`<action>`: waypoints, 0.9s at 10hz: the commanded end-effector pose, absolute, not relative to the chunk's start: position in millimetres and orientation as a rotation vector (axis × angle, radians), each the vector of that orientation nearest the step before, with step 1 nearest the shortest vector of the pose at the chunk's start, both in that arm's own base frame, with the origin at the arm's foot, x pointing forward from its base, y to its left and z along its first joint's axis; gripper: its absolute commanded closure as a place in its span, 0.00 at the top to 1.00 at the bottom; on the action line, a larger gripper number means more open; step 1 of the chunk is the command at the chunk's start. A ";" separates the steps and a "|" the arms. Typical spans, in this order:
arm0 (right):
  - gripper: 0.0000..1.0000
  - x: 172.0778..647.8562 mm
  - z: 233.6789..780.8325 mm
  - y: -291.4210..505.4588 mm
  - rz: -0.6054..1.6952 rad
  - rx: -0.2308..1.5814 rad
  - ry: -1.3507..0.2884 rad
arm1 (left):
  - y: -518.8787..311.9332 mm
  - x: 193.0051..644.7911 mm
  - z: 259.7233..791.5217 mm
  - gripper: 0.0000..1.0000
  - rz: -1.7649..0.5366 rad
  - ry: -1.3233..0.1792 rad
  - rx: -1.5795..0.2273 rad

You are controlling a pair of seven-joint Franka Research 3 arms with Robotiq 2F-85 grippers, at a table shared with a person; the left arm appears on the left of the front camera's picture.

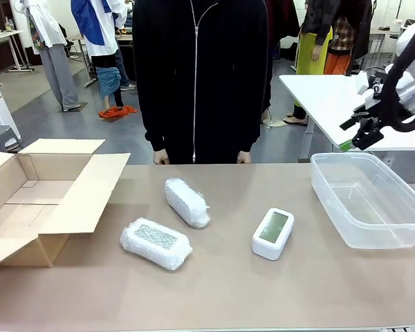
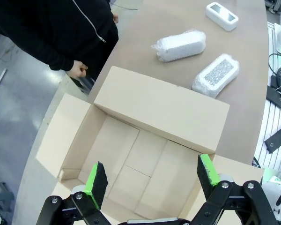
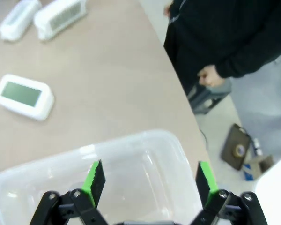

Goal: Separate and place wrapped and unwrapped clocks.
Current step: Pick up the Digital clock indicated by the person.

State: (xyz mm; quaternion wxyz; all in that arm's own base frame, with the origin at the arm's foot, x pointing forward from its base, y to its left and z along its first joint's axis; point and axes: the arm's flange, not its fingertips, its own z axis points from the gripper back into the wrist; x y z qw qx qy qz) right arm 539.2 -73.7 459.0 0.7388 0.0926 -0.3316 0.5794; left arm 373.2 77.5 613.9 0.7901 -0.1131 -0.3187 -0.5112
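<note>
Hovering over the open cardboard box [image 2: 159, 110] at the worktop's [image 1: 221, 290] left end, the left fingers [image 2: 97, 180] are held spread wide and empty, pointed down into the box. The right fingers [image 3: 94, 180] are likewise spread with nothing between them, poised above the clear plastic tub [image 1: 330, 187] at the right end. In the front view the right arm is seen raised beyond the tub's far rim. Between box and tub, the speckled-faced wrapped bundle [image 1: 155, 243] is laid nearest. The plain wrapped bundle [image 1: 187, 202] is set just beyond it. The unwrapped clock [image 1: 273, 233] is placed to their right, display up, left of the tub. All three are set apart, with bare worktop around each. A person's hands [image 1: 161, 158] are held at the far edge.
</note>
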 end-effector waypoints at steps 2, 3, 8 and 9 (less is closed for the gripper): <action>1.00 531.4 474.3 -83.3 1.273 0.134 -0.650 | 77.7 369.0 618.0 1.00 -1.131 -0.687 -0.224; 1.00 530.7 477.1 -89.7 1.269 0.118 -0.634 | 78.9 369.5 618.5 1.00 -1.124 -0.667 -0.204; 1.00 526.4 493.1 -107.3 1.259 0.063 -0.621 | 80.3 374.1 618.2 1.00 -1.109 -0.634 -0.161; 1.00 525.9 491.7 -103.4 1.250 0.053 -0.623 | 79.3 371.8 617.8 1.00 -1.099 -0.628 -0.144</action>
